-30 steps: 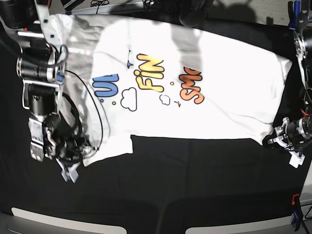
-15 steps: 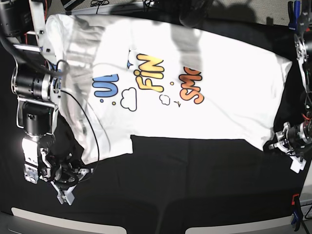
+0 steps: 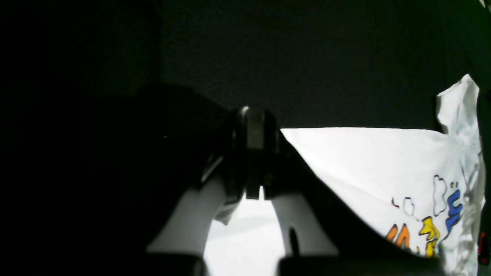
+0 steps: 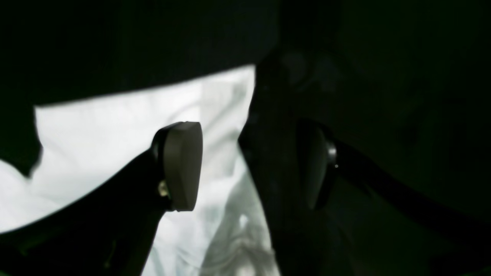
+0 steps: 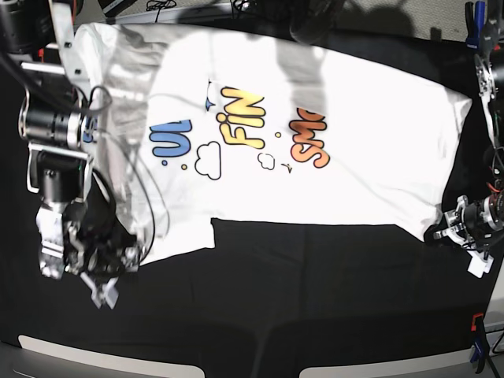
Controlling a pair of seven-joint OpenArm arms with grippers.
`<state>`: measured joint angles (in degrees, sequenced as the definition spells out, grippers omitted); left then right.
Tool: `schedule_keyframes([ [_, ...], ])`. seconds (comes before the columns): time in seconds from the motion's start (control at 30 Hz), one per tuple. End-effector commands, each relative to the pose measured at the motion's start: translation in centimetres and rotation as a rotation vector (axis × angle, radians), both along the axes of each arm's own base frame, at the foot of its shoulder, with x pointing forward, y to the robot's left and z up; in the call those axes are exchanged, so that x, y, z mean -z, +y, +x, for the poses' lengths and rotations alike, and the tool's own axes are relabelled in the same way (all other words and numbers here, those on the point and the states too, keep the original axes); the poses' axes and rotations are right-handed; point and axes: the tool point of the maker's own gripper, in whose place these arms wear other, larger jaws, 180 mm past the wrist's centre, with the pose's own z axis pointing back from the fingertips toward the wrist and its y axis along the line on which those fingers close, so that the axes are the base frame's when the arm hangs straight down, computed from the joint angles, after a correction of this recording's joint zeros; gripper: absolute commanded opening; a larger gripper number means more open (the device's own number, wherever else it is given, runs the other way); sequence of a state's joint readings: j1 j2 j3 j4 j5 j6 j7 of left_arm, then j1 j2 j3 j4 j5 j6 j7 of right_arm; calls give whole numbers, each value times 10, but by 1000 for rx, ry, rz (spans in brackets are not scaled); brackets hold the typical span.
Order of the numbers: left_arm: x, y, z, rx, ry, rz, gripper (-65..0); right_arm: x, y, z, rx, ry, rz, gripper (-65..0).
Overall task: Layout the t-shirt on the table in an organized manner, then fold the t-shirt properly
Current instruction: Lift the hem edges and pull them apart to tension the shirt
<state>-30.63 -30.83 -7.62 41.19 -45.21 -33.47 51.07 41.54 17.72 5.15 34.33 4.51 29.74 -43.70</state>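
The white t-shirt (image 5: 354, 157) lies spread print-up on the black table (image 5: 315, 299), its collar end toward the base view's left. My right gripper (image 5: 106, 272) hovers at the near sleeve. In the right wrist view it (image 4: 247, 165) stands open, one pad over the white cloth (image 4: 115, 126), the other over dark table, holding nothing. My left gripper (image 5: 455, 228) sits at the hem's near corner. The left wrist view shows it (image 3: 253, 153) shut, a bit of white cloth pinched at its tips, and the shirt (image 3: 364, 161) stretching away.
A black cable (image 5: 150, 197) from the right arm loops over the sleeve. A blue clamp (image 5: 472, 24) stands at the far right edge, and a red and blue clamp (image 5: 478, 339) at the near right. White panels (image 5: 102, 350) line the front edge.
My right gripper has opened and let go of the sleeve, which now lies flat on the table. That arm dipped toward the front edge, then came back. The left gripper held still.
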Motion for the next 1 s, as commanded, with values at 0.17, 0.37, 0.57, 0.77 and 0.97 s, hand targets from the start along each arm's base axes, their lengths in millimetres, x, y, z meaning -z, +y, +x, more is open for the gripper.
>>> schedule_keyframes([
  [0.17, -25, 9, 15, -16, -74, -5, -650, 3, 5, 1, 1, -45, 22, -277],
  [0.37, -26, 9, 16, -18, -77, -5, -650, 19, 29, -8, -9, -25, 88, -277],
  [0.57, -26, 9, 16, -20, -81, -6, -650, 15, 64, -6, -66, -32, 183, -278],
  [0.77, -26, 9, 16, -20, -81, -6, -650, 17, 74, -10, -108, -13, 193, -378],
  [0.97, -26, 9, 16, -19, -80, -6, -650, 16, 71, -9, -104, -17, 189, -603],
])
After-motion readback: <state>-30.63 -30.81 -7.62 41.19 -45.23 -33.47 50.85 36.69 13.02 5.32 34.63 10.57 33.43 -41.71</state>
